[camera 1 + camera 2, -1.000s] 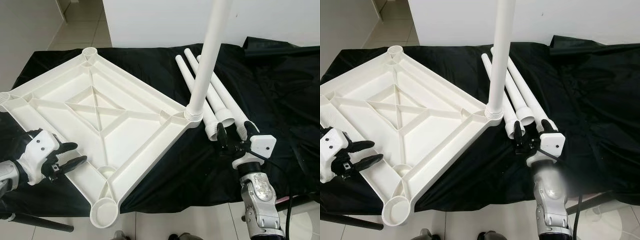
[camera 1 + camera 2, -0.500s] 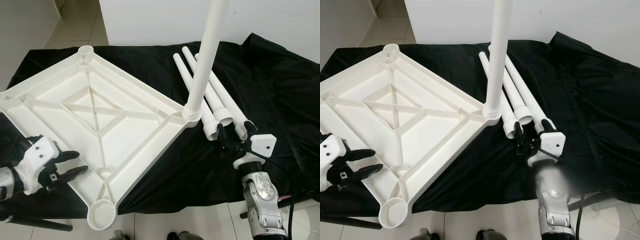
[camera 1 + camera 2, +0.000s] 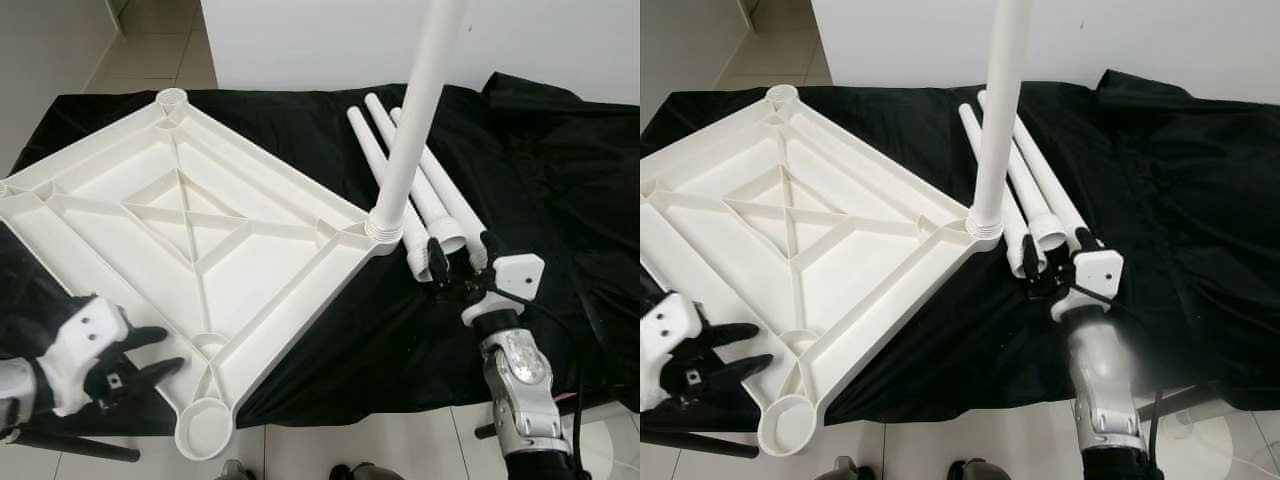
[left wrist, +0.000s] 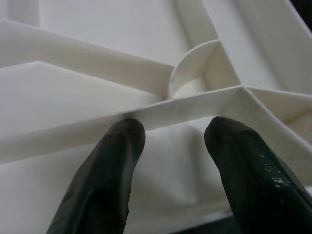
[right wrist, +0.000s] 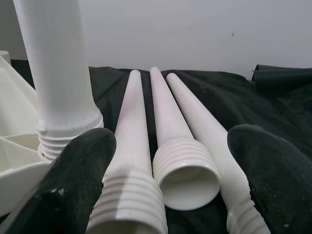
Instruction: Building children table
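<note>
The white children's tabletop (image 3: 250,270) lies upside down on a black cloth, its ribs facing up. One white leg (image 3: 415,100) stands upright, screwed into the right corner socket. Three loose legs (image 3: 440,205) lie side by side just right of it. My right gripper (image 3: 462,262) is open at their threaded ends, a finger on either side of them; in the right wrist view the legs (image 5: 165,112) run away between its fingers. My left gripper (image 3: 160,352) is open at the tabletop's near-left edge, its fingers (image 4: 112,165) both over the channel beside a rib (image 4: 195,105).
The black cloth (image 3: 560,200) covers the whole work table and bunches up at the far right (image 3: 530,90). Empty leg sockets sit at the near corner (image 3: 205,425) and far corner (image 3: 172,98). A dark rod (image 3: 70,445) lies low at the left. A white wall stands behind.
My left gripper has drawn back toward me along the tabletop's near-left edge. My right gripper has edged forward around the loose legs' ends. The camera shifted slightly.
</note>
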{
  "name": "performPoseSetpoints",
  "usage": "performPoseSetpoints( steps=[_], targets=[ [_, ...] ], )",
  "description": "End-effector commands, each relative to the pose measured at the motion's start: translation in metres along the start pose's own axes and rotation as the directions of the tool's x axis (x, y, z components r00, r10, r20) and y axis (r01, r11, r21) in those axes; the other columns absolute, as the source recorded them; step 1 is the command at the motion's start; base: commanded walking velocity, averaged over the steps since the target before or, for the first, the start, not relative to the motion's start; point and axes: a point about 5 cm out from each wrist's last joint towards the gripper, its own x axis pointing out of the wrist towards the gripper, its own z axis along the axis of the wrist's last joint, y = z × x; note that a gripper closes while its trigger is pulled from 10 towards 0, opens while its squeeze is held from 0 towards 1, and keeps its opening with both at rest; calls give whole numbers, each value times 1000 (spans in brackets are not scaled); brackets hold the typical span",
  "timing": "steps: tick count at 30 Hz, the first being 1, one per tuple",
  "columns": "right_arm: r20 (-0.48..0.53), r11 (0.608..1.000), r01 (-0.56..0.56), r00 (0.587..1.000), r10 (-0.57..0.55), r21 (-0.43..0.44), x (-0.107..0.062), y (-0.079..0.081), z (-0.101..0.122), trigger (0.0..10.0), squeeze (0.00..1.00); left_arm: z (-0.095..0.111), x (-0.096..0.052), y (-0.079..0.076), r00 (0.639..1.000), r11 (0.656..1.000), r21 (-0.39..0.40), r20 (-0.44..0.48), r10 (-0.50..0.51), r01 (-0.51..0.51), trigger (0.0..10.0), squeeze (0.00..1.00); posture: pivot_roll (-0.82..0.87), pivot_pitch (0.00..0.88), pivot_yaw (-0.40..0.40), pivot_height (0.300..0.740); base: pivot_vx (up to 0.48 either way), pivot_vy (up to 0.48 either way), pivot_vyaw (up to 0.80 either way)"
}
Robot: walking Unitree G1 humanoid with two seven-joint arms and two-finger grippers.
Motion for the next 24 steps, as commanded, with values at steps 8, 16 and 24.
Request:
performPoseSetpoints(
  steps=[8, 16, 24],
  targets=[
    [-39, 999, 0, 999, 2, 44, -2, 13, -10, 10000, 0, 3, 38, -3, 995, 999, -2, 87, 54, -54, 10000, 0, 26, 124, -10, 740, 0, 0, 0],
    [-42, 997, -6, 999, 10, 83, -2, 23, -12, 10000, 0, 26, 56, 13, 966, 987, -14, 203, 157, -157, 10000, 0, 16, 128, 5, 740, 0, 0, 0],
    [-21, 996, 29, 999, -27, 86, 3, 22, -7, 10000, 0, 39, 69, 21, 938, 976, -45, 271, 218, -214, 10000, 0, 7, 138, 13, 740, 0, 0, 0]
  ],
)
